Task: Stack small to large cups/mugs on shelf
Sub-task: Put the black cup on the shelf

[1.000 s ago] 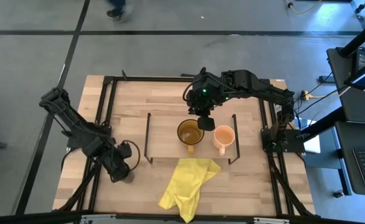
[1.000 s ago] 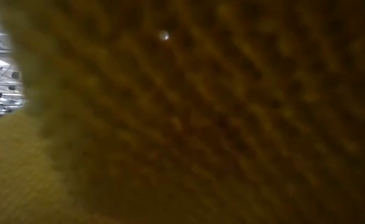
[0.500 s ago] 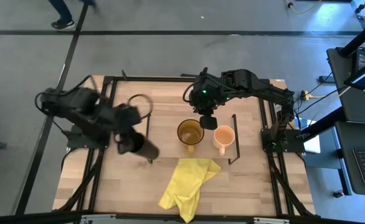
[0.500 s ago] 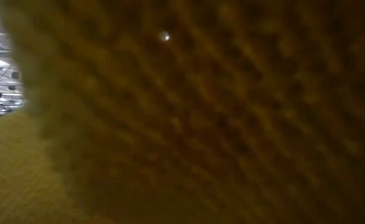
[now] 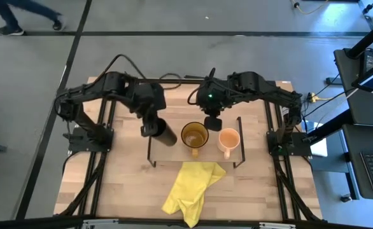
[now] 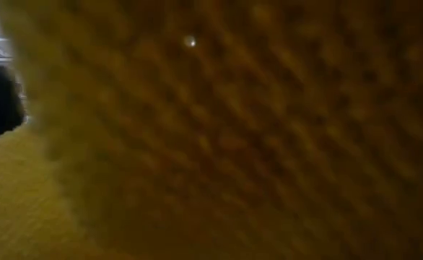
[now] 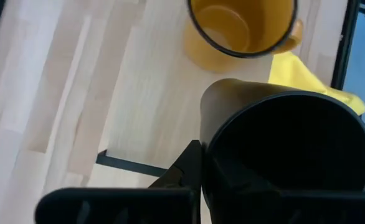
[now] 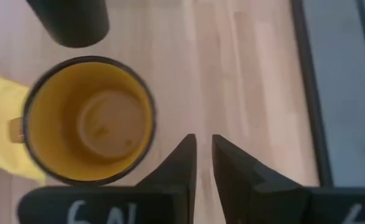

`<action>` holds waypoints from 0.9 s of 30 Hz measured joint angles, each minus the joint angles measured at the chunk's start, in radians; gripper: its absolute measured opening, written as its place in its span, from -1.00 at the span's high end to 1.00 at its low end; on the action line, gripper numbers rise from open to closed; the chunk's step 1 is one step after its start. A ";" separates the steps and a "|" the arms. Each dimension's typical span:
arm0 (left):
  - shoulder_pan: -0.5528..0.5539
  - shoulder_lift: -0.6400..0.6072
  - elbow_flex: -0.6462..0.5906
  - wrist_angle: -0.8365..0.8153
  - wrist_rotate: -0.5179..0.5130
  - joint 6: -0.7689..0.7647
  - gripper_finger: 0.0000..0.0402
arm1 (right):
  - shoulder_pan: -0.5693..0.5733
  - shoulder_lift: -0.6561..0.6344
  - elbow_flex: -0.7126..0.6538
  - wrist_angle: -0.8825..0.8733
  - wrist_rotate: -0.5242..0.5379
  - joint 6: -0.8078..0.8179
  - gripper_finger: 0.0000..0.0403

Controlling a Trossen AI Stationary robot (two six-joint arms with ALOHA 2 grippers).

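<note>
My left gripper (image 5: 149,129) is shut on the small black cup (image 5: 163,133) over the left end of the light-wood shelf (image 5: 171,154). The cup fills the lower right of the left wrist view (image 7: 288,155). The amber mug (image 5: 194,135) and the peach-orange mug (image 5: 228,138) stand upright on the shelf board. My right gripper (image 5: 212,122) hovers above the shelf between the two mugs, slightly open and empty. The right wrist view shows its fingers (image 8: 201,158) beside the amber mug (image 8: 89,121). My left gripper holds the black cup at its rim. One finger (image 7: 192,168) lies on the outside of the wall (image 7: 208,163); the other cannot be made out against the black cup. The cup is lifted clear and tilted, its mouth toward the wrist.
A crumpled yellow cloth (image 5: 193,183) lies on the tabletop just near of the shelf and covers nearly the whole low view (image 6: 233,144). The shelf's thin black end frames (image 5: 151,140) stand at both ends. Bare tabletop (image 5: 116,184) lies at the near left.
My left gripper has lifted the black cup off the near left of the table. It has swung fast toward the far edge and the right, to above the shelf's left end. The cup now hangs tilted beside the amber mug.
</note>
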 joint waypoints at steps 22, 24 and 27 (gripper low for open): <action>0.042 0.056 -0.080 0.004 0.035 0.119 1.00 | -0.072 -0.010 0.000 0.004 0.064 0.044 0.74; 0.028 0.040 -0.116 0.000 0.035 0.117 1.00 | -0.072 -0.010 0.000 0.004 0.064 0.043 0.74; 0.013 0.002 -0.149 -0.002 0.036 0.104 1.00 | -0.072 -0.010 0.000 0.004 0.064 0.027 0.74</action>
